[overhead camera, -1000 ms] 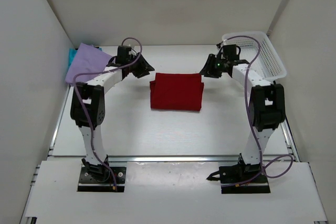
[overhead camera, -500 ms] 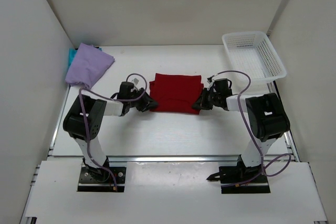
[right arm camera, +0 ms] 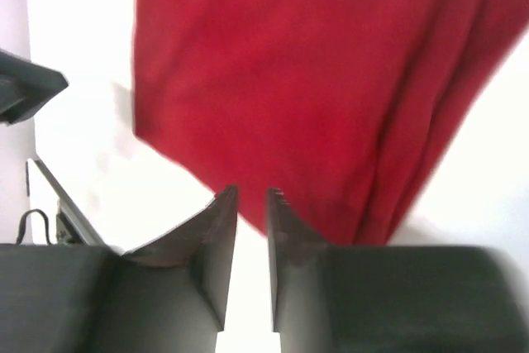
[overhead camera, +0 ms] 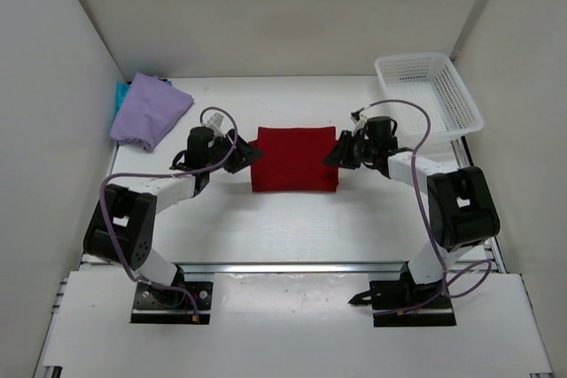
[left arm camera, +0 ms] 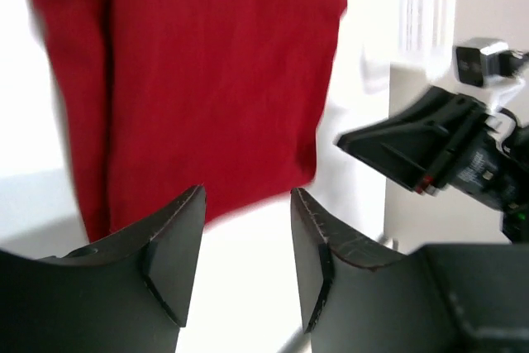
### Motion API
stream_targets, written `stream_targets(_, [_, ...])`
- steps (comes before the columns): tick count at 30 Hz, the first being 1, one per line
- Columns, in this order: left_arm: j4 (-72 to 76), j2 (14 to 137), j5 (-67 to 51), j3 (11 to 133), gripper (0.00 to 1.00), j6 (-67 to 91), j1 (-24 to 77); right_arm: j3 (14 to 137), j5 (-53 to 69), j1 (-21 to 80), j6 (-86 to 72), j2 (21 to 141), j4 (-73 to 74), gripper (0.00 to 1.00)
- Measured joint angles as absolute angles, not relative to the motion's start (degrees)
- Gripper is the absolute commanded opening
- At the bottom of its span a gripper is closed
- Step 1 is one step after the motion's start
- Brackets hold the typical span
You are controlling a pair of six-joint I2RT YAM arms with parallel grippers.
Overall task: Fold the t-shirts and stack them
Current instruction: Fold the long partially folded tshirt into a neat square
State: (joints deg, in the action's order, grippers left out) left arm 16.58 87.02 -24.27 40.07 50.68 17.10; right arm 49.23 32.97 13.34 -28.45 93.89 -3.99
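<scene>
The deep red t-shirt (overhead camera: 294, 159) lies folded into a rectangle in the middle of the table. My left gripper (overhead camera: 251, 154) sits just off its left edge, open, with only white table between the fingers (left arm camera: 246, 204); the red cloth (left arm camera: 207, 80) lies just ahead. My right gripper (overhead camera: 332, 155) is at the shirt's right edge, its jaws a narrow slit apart (right arm camera: 251, 197) and holding nothing, the red cloth (right arm camera: 314, 80) just beyond the tips. The lavender t-shirt (overhead camera: 151, 111) lies at the back left on top of the teal one (overhead camera: 120, 93).
A white mesh basket (overhead camera: 430, 93) stands at the back right. White walls close in the table on the left, back and right. The right arm's gripper (left arm camera: 430, 155) shows across the shirt in the left wrist view.
Both grippers came down from the shirt's far corners to its near corners, then moved up to its sides. The right jaws closed and parted slightly. The red shirt sits slightly nearer.
</scene>
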Motion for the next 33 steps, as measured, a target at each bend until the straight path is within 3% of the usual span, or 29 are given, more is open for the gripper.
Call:
stream_targets(3, [16.3,91.7,-23.7,45.5,0.55,49.3,15.4,56.2,34.7,11.7,-27.2,97.8,-3.3,0.05])
stream_targets(8, [16.1,103.8,-23.5,55.5,0.54,49.1,14.6,64.4,37.6,8.6,-27.1,106.9,-4.2,0.01])
stream_targets(13, [13.2,116.0,-22.4,66.8,0.49,48.9,16.8,66.9,38.9,7.3,-29.5,116.0,-5.6,0.0])
stream_targets(18, [12.5,117.8,-22.3,66.3,0.52,49.4,15.7,66.5,39.0,7.4,-30.6,117.8,-6.0,0.0])
stream_targets(21, [13.4,116.1,-22.5,64.7,0.57,49.7,13.6,66.5,38.6,7.4,-30.7,117.6,-6.1,0.1])
stream_targets(29, [13.7,103.5,-21.4,55.8,0.76,48.8,9.0,64.6,37.8,9.0,-30.7,109.5,-5.8,0.52])
stream_targets(33, [9.4,100.7,-18.4,55.9,0.84,43.0,10.2,56.4,37.8,10.5,-32.1,98.0,-10.2,0.57])
